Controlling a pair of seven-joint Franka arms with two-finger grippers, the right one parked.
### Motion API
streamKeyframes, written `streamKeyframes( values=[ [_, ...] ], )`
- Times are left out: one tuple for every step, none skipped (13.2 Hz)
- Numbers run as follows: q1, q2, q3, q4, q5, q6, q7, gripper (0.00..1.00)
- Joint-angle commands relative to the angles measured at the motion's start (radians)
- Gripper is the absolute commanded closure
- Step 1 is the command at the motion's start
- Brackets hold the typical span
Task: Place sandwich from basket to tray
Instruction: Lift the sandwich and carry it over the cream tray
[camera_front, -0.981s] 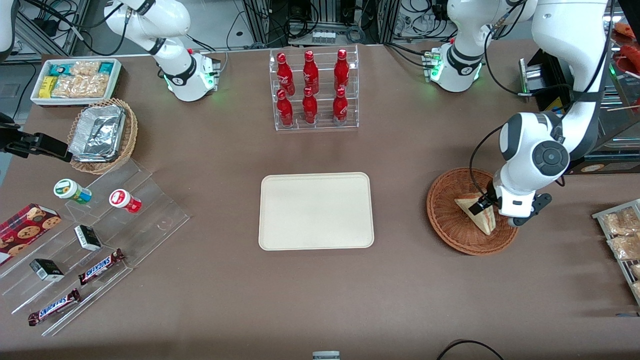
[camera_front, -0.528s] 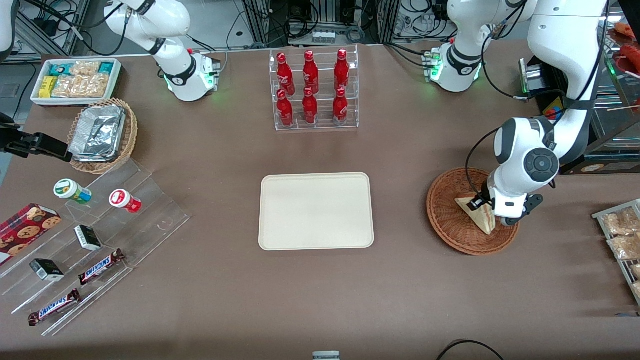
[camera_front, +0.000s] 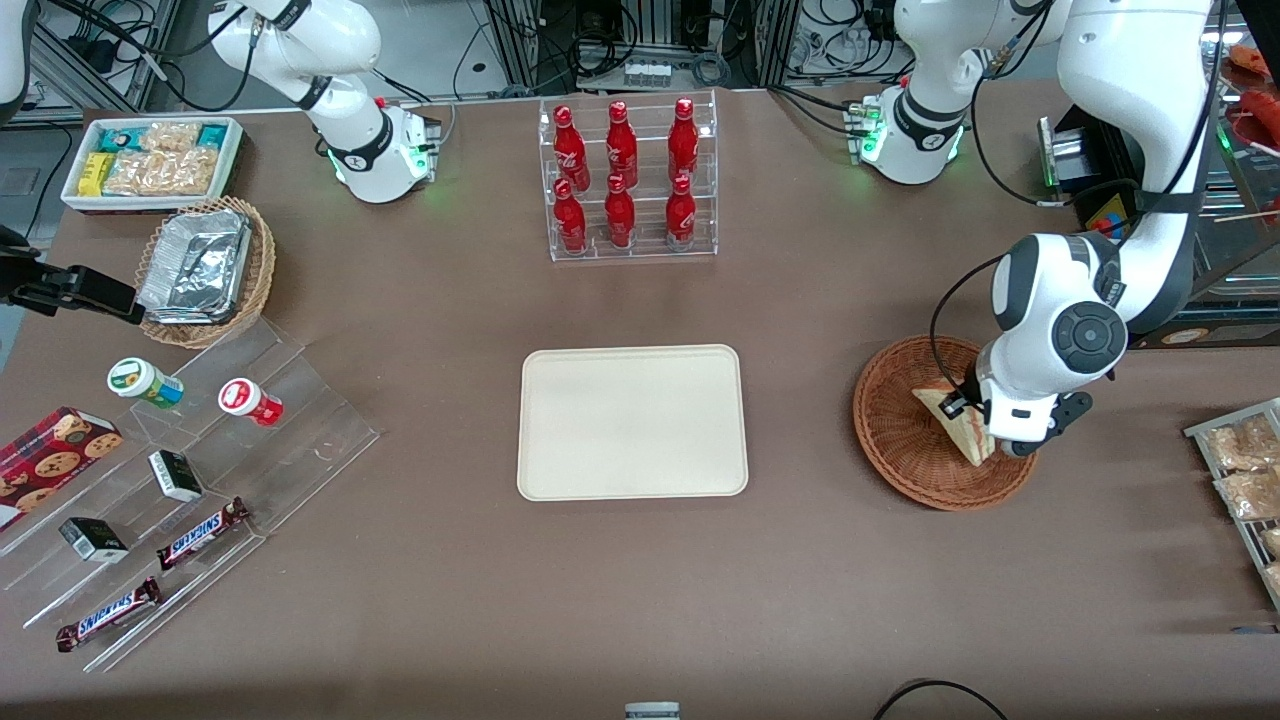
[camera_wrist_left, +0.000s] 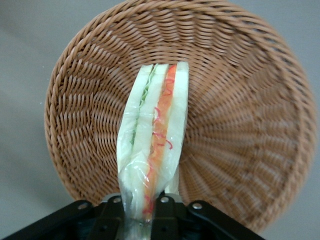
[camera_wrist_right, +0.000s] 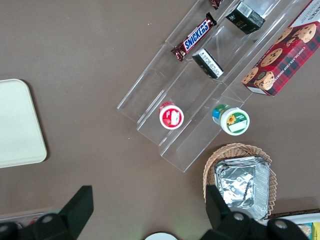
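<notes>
The left arm's black two-finger gripper (camera_front: 975, 430) hangs over the round, reddish-brown woven wicker basket (camera_front: 900, 440), on the part of it toward the working arm's end of the table. In the left wrist view the gripper (camera_wrist_left: 142, 207) has its fingers (camera_wrist_left: 162, 205) drawn in tight against the two faces of the small triangular sandwich wedge (camera_wrist_left: 152, 150), which is wrapped in clear film and shows pale bread with a green layer and a red-orange layer along its edge. The sandwich stands on edge between the fingers, reaching away from them over the middle of the basket (camera_wrist_left: 240, 125). Whether its lower edge touches the weave or hangs just above it cannot be told.

From the front, the sandwich (camera_front: 950, 420) shows as a pale wedge partly covered by the white wrist housing, inside the basket's rim.

The flat cream rectangular tray (camera_front: 632, 421) with rounded corners lies well apart from the gripper, toward the parked arm's end of the table and at about the same nearness to the front camera as the basket. Nothing rests on it. A clear acrylic rack of red bottles (camera_front: 625, 180) stands farther from the front camera than the tray and gripper. Bagged pale snacks (camera_front: 1240, 470) lie on a rack at the working arm's end of the table, near the gripper.
</notes>
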Motion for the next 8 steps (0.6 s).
streamKeyframes(
  values=[
    [-0.067,-0.03,0.0,0.06,0.017,-0.089,0.003,1.0],
    [-0.09,-0.029,-0.015,0.085,0.011,-0.103,0.023,1.0],
    [-0.116,-0.024,-0.032,0.109,0.007,-0.122,0.029,1.0],
    [-0.139,-0.02,-0.053,0.128,0.006,-0.124,0.031,1.0],
    [-0.162,-0.009,-0.076,0.148,0.006,-0.124,0.031,1.0],
    [-0.187,0.011,-0.098,0.178,0.006,-0.124,0.029,1.0],
    [-0.22,0.037,-0.107,0.212,0.006,-0.124,0.028,1.0],
    [-0.263,0.066,-0.109,0.241,0.006,-0.124,0.025,1.0]
  ],
)
